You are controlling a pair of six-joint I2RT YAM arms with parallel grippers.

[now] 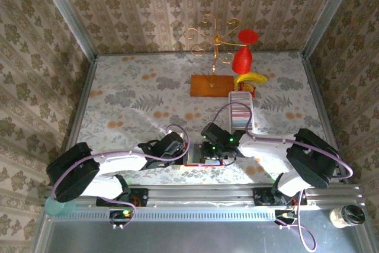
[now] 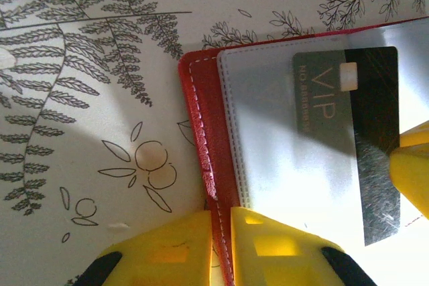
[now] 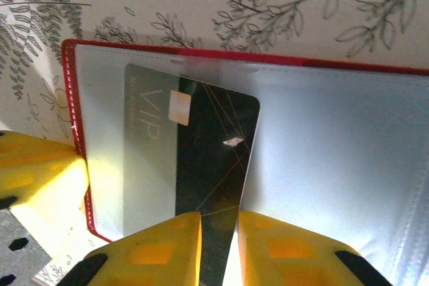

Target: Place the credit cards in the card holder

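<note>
The red card holder (image 3: 72, 98) lies open on the floral table, its clear pockets facing up. A black VIP credit card (image 3: 201, 152) sits partly inside the left pocket, its left half greyed by the plastic. My right gripper (image 3: 220, 246) is closing on the card's near end. My left gripper (image 2: 223, 246) is shut on the holder's red stitched edge (image 2: 201, 125), and the same card (image 2: 362, 138) lies off to its right. From above, both grippers (image 1: 188, 153) (image 1: 211, 152) meet over the card holder (image 1: 195, 162) near the front edge. More credit cards (image 1: 241, 114) stand in a row farther back.
The spare cards stand in a long white tray (image 1: 231, 95) behind the right arm. Behind that tray are an orange-brown stand base (image 1: 211, 86) with a gold wire tree, a red wine glass and a banana (image 1: 251, 77). Patterned walls close in the table.
</note>
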